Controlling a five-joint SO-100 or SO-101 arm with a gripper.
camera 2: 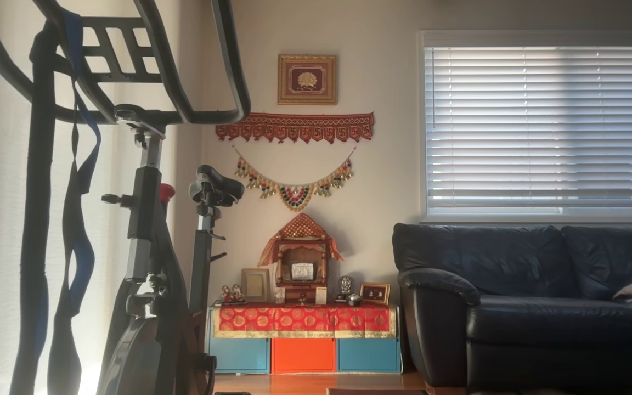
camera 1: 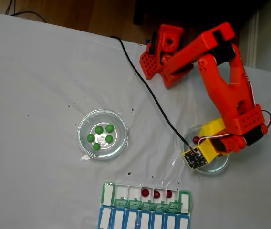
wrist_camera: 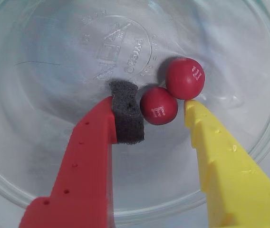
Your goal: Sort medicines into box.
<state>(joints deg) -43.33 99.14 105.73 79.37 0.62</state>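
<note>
In the wrist view my gripper [wrist_camera: 156, 105] stands open inside a clear round dish [wrist_camera: 268, 137]. Its red finger with a grey foam pad [wrist_camera: 125, 114] is on the left and its yellow finger [wrist_camera: 220, 161] on the right. One dark red pill [wrist_camera: 158, 106] lies between them, close to the pad. A second red pill [wrist_camera: 185, 78] rests just beyond the yellow tip. In the fixed view the gripper [camera 1: 200, 142] hangs over the right dish [camera 1: 221, 168]. The green box [camera 1: 133, 204] at the front holds three red pills [camera 1: 156, 194]. Several green pills [camera 1: 102, 134] lie in the left dish [camera 1: 84, 143].
A blue row with white lids [camera 1: 145, 220] adjoins the box at the table's front edge. A black cable [camera 1: 150, 98] runs across the white cloth to the wrist. The orange arm base [camera 1: 161, 55] stands at the back. The other view shows a room with a sofa [camera 2: 530, 307].
</note>
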